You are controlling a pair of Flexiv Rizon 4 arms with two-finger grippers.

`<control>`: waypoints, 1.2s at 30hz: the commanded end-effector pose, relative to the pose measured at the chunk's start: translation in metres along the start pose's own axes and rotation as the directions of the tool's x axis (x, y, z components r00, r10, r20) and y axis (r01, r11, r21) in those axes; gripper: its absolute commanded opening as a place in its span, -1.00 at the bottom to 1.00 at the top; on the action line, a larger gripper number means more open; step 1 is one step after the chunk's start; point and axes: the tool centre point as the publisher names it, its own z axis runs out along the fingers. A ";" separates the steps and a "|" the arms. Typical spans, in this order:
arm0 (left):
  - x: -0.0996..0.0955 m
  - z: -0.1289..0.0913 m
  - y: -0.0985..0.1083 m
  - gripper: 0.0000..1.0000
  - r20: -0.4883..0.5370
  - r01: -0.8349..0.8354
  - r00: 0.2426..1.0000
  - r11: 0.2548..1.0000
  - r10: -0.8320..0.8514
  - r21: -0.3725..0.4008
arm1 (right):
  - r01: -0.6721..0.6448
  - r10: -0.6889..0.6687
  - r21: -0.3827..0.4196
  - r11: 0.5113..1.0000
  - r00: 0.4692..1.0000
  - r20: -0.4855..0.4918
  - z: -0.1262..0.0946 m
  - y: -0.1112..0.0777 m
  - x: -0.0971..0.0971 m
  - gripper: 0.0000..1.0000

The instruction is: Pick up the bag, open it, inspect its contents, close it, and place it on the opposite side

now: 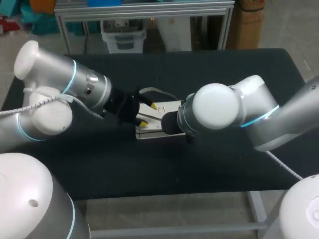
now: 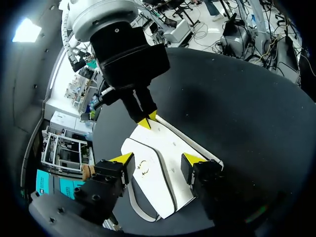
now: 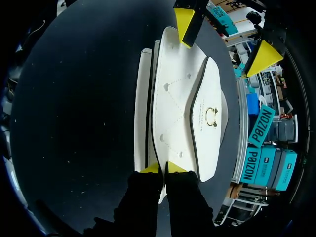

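Near the middle of the black counter [image 1: 224,69] lies a white flap bag [image 1: 149,131], flat, gold clasp [image 3: 212,116] up. The right pincer [image 3: 163,168] sits at one short end of the bag, tips pressed together; the edge of the bag is caught between them, and the head view hides this pincer under its own arm. At the other end, the left pincer [image 2: 158,159] is spread wide across the bag. Beyond, a grey strap [image 1: 155,91] loops out.
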 end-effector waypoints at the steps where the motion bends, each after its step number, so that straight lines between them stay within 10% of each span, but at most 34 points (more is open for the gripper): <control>1: 0.004 0.010 -0.002 0.18 0.057 -0.028 0.998 0.999 0.029 -0.020 | -0.001 0.001 -0.002 1.000 1.000 0.005 0.004 0.001 0.004 -1.00; 36: 0.000 0.041 0.030 -0.04 0.132 -0.059 0.987 0.978 0.087 -0.202 | -0.001 0.001 -0.002 1.000 1.000 0.005 0.004 0.001 0.004 -1.00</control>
